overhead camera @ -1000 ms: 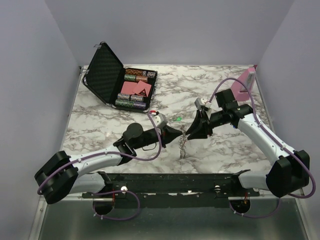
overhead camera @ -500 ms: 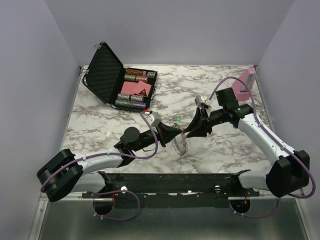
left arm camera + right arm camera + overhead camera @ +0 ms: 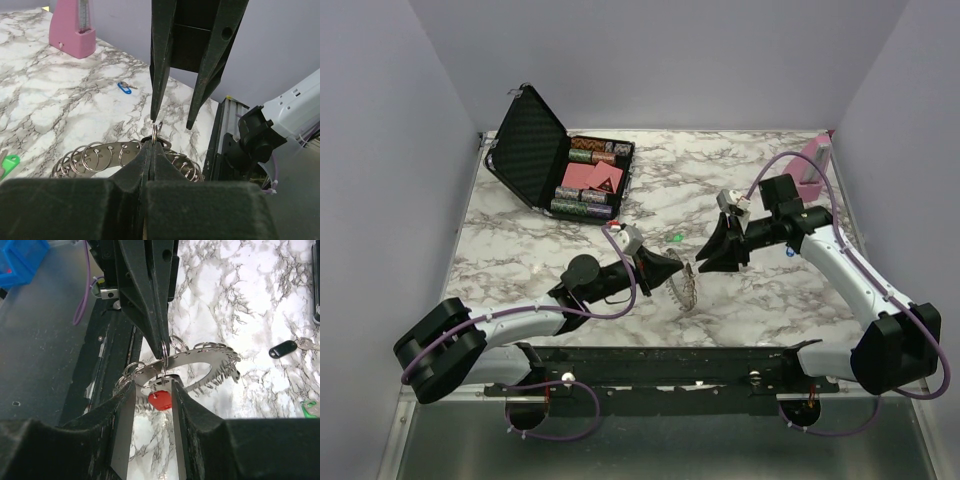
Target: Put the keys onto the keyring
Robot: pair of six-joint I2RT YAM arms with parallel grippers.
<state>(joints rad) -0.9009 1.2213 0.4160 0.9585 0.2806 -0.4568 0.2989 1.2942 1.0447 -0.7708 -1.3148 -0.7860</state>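
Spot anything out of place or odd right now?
Nothing broken or spilled. The blue key, green key and black key lie scattered on the marble, away from the keyring in the left claw.

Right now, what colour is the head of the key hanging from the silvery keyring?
Red plastic key head, best seen in the right wrist view.

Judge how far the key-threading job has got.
Done: the red key hangs on the keyring. In hand: left gripper pinches the keyring; right gripper stands part open just short of the keyring. Left: blue key, green key and black key lie loose.
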